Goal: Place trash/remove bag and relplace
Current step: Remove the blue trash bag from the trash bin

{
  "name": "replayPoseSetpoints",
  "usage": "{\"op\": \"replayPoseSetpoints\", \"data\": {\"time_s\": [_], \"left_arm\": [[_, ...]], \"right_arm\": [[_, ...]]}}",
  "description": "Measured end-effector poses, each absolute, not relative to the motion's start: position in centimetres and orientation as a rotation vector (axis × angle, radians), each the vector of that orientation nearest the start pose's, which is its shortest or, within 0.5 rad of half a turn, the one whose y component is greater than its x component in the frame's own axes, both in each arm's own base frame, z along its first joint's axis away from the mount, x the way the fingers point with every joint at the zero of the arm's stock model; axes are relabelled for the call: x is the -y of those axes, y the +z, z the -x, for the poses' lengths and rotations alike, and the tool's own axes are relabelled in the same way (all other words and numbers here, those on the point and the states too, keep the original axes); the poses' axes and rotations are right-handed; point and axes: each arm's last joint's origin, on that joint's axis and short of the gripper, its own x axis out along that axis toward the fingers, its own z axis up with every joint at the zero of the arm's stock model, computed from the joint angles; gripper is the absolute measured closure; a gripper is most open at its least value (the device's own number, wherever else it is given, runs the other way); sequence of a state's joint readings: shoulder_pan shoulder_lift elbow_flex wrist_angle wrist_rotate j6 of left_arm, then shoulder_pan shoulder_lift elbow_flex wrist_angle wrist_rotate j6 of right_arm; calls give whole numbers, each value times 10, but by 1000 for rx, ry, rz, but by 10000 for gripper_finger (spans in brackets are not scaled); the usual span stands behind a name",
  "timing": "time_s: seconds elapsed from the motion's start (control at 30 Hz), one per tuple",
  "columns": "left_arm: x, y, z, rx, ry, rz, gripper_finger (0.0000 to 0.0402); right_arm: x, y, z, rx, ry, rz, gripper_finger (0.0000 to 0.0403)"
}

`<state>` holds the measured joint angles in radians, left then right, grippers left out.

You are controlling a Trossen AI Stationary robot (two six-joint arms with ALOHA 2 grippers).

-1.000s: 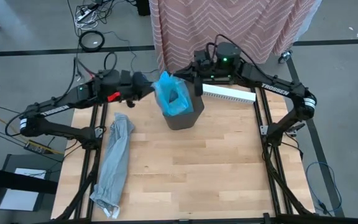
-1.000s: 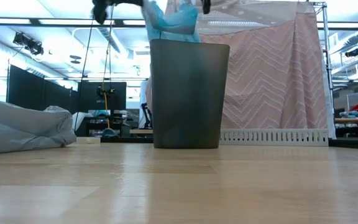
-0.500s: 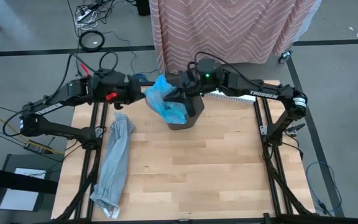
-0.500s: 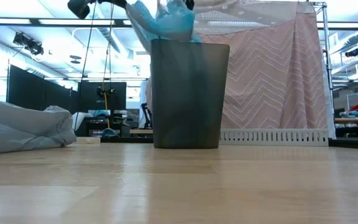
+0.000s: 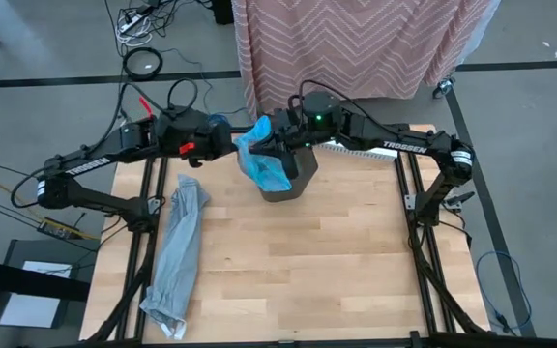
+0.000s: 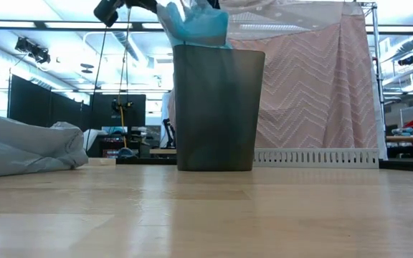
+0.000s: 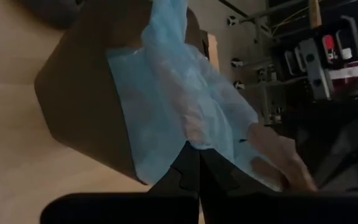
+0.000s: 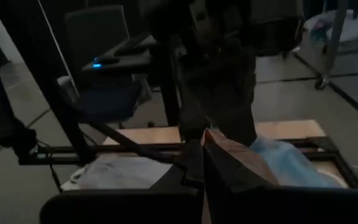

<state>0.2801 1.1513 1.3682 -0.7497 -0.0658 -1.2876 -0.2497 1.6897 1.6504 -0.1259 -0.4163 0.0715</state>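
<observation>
Scene: seen from above, two dark robot arms meet over a small dark bin (image 5: 288, 179) standing at the far middle of a wooden tabletop (image 5: 298, 261).
Task's thing: the bright-blue bag (image 5: 264, 155) — a thin, crinkly liner — bunched up over the bin's rim, partly inside the bin and partly lifted above it.
Left gripper (image 5: 228, 143): just left of the bin, its jaws clenched on the bag's left edge; the wrist camera shows the two dark fingers (image 7: 194, 174) pinched together on blue plastic.
Right gripper (image 5: 280, 143): over the bin's far rim, jaws closed on a fold of the bag; its own camera shows blue film beside the fingertips (image 8: 197, 165).
What changed: half a second ago the right gripper sat a little higher over the bin's mouth and the left stood farther out; a second ago the bag stood open and taller.
Meaning: the liner looks gathered for removal, yet not freed from the bin — a judgement only.
Bag's axis: long axis roughly upright, tilted leftward from the bin; the gathered end points up and left.
Elsewhere: a pale grey plastic bag (image 5: 177, 256) lies well left of the bin.
Trash: no scraps can be made out.
</observation>
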Motion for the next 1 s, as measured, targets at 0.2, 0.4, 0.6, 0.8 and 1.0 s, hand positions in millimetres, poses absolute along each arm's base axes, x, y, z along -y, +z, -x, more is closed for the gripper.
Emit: {"op": "replayPoseSetpoints", "data": {"time_s": [0.2,0.4,0.6,0.8,1.0], "left_arm": [[-65,406,-216,-234,646,1292,401],[-67,409,-223,-170,615,1288,401],[-69,410,-230,-146,588,1290,401],[-68,411,-231,-141,561,1294,401],[-65,412,-232,-165,534,1278,401]], "right_arm": [[84,395,-386,-181,184,-139,403],[84,398,-386,-156,190,-130,403],[89,385,-393,-207,172,-156,403],[98,379,-392,-247,136,-175,403],[107,381,-387,-238,110,-173,403]]}}
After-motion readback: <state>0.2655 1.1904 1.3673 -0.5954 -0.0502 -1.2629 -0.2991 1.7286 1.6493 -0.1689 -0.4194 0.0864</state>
